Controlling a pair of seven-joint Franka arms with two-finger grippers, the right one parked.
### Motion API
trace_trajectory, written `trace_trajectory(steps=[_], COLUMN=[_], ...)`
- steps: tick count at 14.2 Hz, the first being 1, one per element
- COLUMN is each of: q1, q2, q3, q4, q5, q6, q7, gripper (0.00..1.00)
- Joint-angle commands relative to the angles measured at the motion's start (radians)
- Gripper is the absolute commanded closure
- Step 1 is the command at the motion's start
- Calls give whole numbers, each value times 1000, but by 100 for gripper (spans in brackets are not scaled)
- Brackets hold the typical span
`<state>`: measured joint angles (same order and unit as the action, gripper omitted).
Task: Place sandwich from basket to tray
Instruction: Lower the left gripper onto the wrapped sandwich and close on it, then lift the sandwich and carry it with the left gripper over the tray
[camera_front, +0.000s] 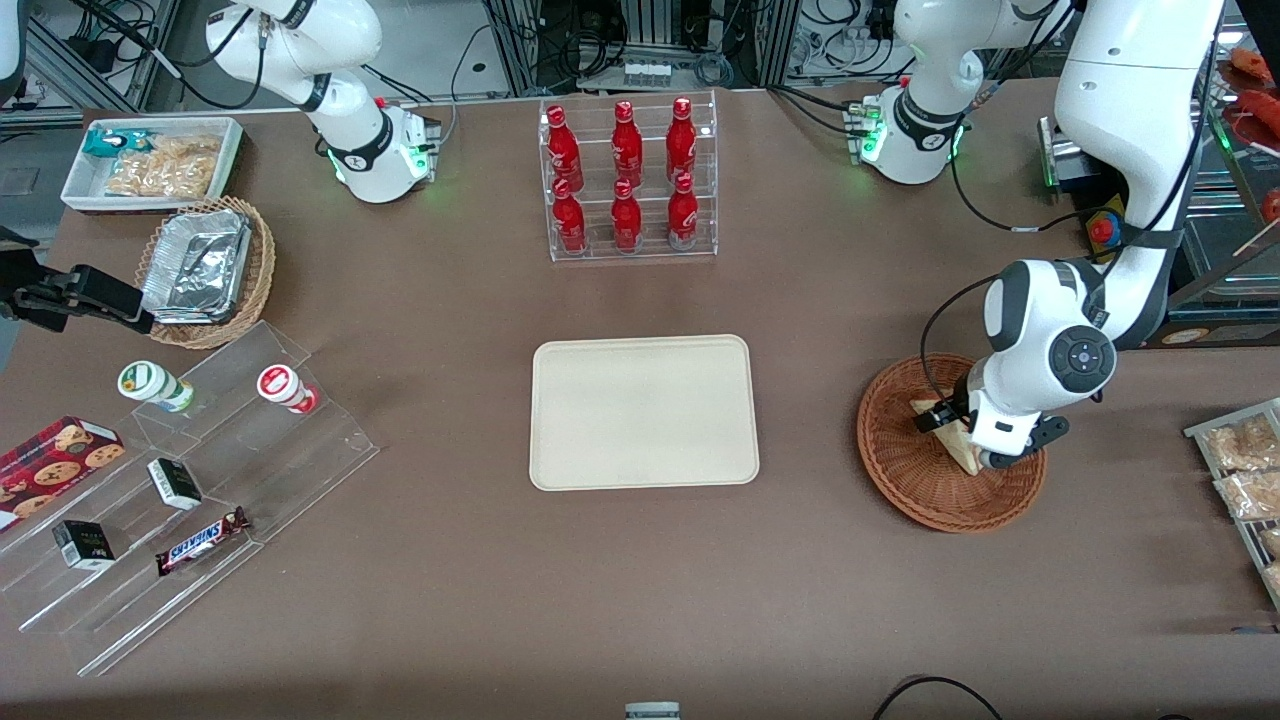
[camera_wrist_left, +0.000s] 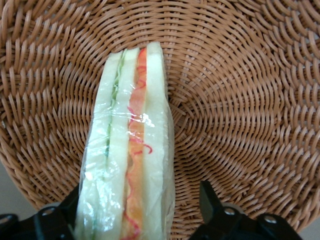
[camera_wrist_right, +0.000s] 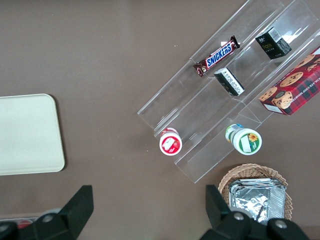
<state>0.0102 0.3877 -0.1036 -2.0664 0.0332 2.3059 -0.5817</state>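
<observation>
The sandwich (camera_front: 960, 450), a plastic-wrapped wedge of white bread with red and green filling, stands on edge in the round reddish-brown wicker basket (camera_front: 900, 470) toward the working arm's end of the table. My gripper (camera_front: 962, 428) is down in the basket, open, with its fingers on either side of the sandwich (camera_wrist_left: 132, 150). One black finger (camera_wrist_left: 209, 200) stands a small gap away from the bread; the other finger is close against the wrap. Basket weave (camera_wrist_left: 240, 100) fills the wrist view. The cream tray (camera_front: 643, 412) lies bare at the table's middle.
A clear rack of red bottles (camera_front: 628, 180) stands farther from the front camera than the tray. Toward the parked arm's end are an acrylic step shelf (camera_front: 200, 480) with snacks, a tan basket of foil trays (camera_front: 205, 270) and a white bin (camera_front: 150, 160). Bagged snacks (camera_front: 1245, 465) lie beside the basket.
</observation>
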Motion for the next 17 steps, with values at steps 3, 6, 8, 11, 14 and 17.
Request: trace_trajectory(steps=[3, 6, 8, 11, 14, 17], q1=[4, 2, -1, -7, -84, -215], q2=[-29, -52, -72, -114, -130, -109], q3=[-4, -5, -7, -51, -88, -90], q4=[28, 52, 55, 84, 149, 216], q5=[-4, 2, 2, 1, 1, -4], q6=[-11, -54, -56, -97, -221, -316], q7=[-4, 25, 43, 39, 36, 17], gripper=[89, 90, 90, 89, 88, 87])
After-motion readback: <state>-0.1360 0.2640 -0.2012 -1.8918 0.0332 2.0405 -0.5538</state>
